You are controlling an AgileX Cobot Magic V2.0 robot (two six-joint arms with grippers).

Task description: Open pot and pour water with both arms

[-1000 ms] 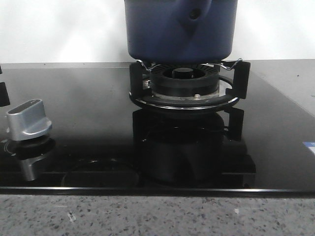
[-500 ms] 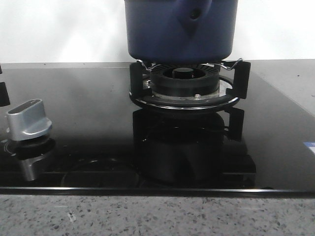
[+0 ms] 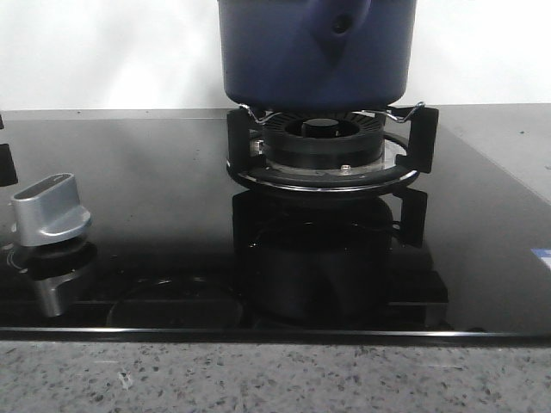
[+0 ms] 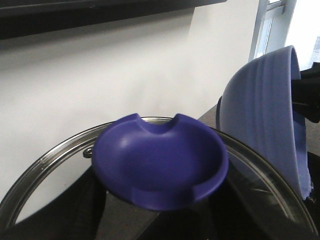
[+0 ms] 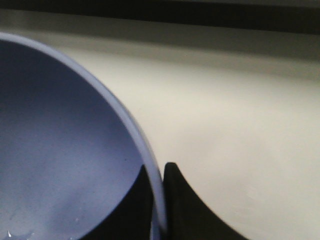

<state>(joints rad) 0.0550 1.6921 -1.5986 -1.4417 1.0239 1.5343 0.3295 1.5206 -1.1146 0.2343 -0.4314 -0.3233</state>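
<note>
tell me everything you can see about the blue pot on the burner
The pot is dark blue, matte and round, with a curved bottom edge and a front handle stub pierced by a small hole. It stands upright on the prongs of the black burner ring; its top is cropped out of the front view.

The pot [image 3: 316, 53] stands on the burner ring [image 3: 323, 155], which sits on the surface [image 3: 155, 198] toward the back and slightly right of centre. A control knob [image 3: 50, 209] stands on the surface at the front left, well apart from the burner ring. In the left wrist view, a lid [image 4: 160, 165] lies in front, with a tilted bowl [image 4: 267, 112] just beside and partly behind it. In the right wrist view, the right pincer [image 5: 159, 200] straddles the bowl's rim, 1 finger inside and 1 outside.
</note>
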